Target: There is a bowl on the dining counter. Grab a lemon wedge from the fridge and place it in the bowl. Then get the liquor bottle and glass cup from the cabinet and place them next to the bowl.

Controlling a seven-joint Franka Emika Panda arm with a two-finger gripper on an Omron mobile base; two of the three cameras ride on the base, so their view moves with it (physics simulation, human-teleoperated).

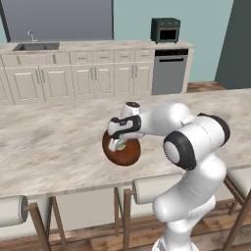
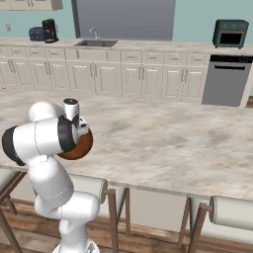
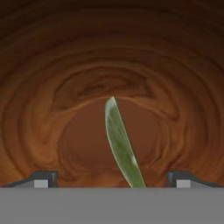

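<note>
The dining surface (image 1: 59, 142), a long beige marbled top with cushioned stools (image 1: 147, 188) along its near edge, spans both base views. Behind it runs a wall of cream cabinets (image 1: 93, 78) with a sink (image 1: 37, 46), a grey dishwasher (image 1: 169, 71) and a dark green toaster oven (image 1: 165, 30); a coffee machine (image 2: 49, 30) stands at the far left in the right base view. The brown wooden bowl (image 1: 126, 154) rests on the surface near its front edge, and the tool (image 1: 119, 144) hangs just over the bowl, pointing down into it. In the hand view its two fingertips (image 3: 43, 178) stand wide apart, released. The green-rinded lemon wedge (image 3: 121, 144) lies inside the bowl, between the tips and touching neither.
</note>
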